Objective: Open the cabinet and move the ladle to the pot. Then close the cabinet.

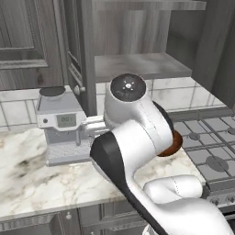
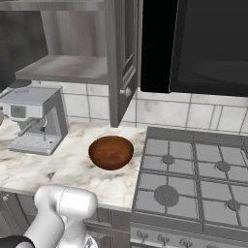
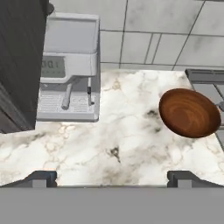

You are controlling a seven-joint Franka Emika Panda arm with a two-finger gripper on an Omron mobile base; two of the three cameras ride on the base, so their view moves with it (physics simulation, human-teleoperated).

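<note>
Standing open, the cabinet (image 2: 72, 68) shows bare shelves; wooden bowl (image 2: 111, 152) empty.

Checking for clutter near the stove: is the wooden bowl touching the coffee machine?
Apart. In the hand view, bare marble counter lies between the wooden bowl and the coffee machine; the right base view shows the same gap.

Kitchen, rendered: marble-look counter (image 2: 72, 169) running beside a gas stove (image 2: 193, 179), white tiled backsplash (image 2: 193, 114) lining the wall, grey wood-grain cabinet (image 2: 77, 68) hanging open above, espresso machine (image 2: 36, 121) and wooden bowl (image 2: 111, 152) sitting out (domestic fittings throughout).
</note>
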